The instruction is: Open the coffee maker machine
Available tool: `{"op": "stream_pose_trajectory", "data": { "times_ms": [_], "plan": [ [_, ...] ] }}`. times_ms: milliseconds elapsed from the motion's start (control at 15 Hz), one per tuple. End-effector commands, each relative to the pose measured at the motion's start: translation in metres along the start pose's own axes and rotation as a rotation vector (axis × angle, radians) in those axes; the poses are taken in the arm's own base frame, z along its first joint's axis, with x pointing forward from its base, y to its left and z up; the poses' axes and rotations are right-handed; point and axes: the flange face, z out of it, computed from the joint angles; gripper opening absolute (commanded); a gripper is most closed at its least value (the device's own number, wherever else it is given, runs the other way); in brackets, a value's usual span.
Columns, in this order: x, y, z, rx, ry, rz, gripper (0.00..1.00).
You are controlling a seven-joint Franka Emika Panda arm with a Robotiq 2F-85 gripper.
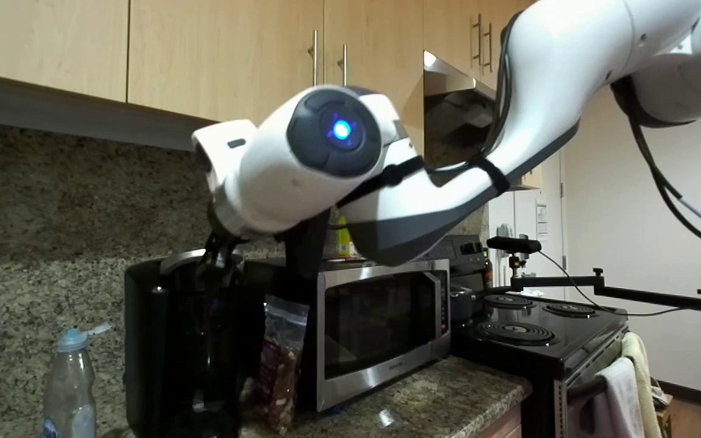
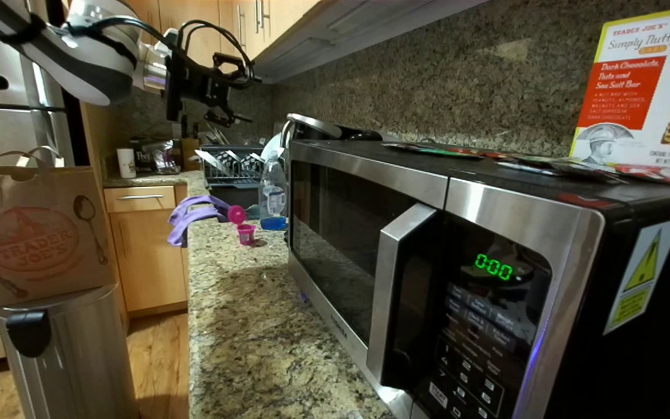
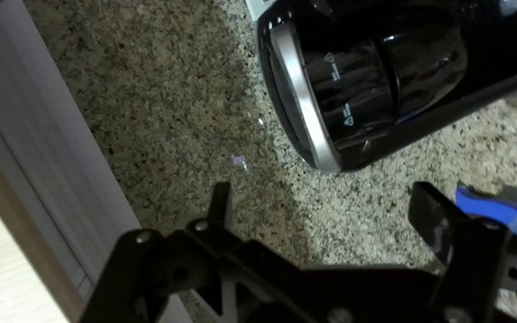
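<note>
The glossy black coffee maker stands on the counter beside the microwave. Its rounded top with a silver handle band shows in the wrist view, and the lid looks shut. In an exterior view only the silver handle and part of the top show behind the microwave. My gripper is open, with nothing between its fingers, and is apart from the machine's handle end. In an exterior view the gripper overlaps the machine's top; in another exterior view it hangs in the air near the machine's top.
The microwave stands beside the machine, with a snack bag in front. A clear bottle stands on the machine's other side. The granite wall is behind, wooden cabinets above. A blue-labelled thing lies near one finger.
</note>
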Motion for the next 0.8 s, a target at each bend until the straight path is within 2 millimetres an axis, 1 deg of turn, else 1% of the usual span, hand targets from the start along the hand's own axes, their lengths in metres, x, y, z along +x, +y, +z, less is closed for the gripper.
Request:
{"op": "stream_pose_trajectory", "data": {
  "times_ms": [0,67,133,200,267,400,467,733],
  "plan": [
    [-0.021,0.054,-0.033,0.125,0.055,0.131,1.00],
    [-0.025,0.065,-0.038,0.164,0.086,0.182,1.00],
    [-0.006,0.048,-0.027,0.109,0.060,0.124,1.00],
    [-0.011,0.060,-0.031,0.129,0.079,0.148,1.00],
    [-0.016,0.068,-0.033,0.136,0.085,0.161,1.00],
    [-0.021,0.069,-0.035,0.139,0.084,0.162,1.00],
    [-0.020,0.069,-0.030,0.156,0.090,0.156,1.00],
    [-0.024,0.088,-0.010,0.038,0.048,0.048,1.00]
  ]
}}
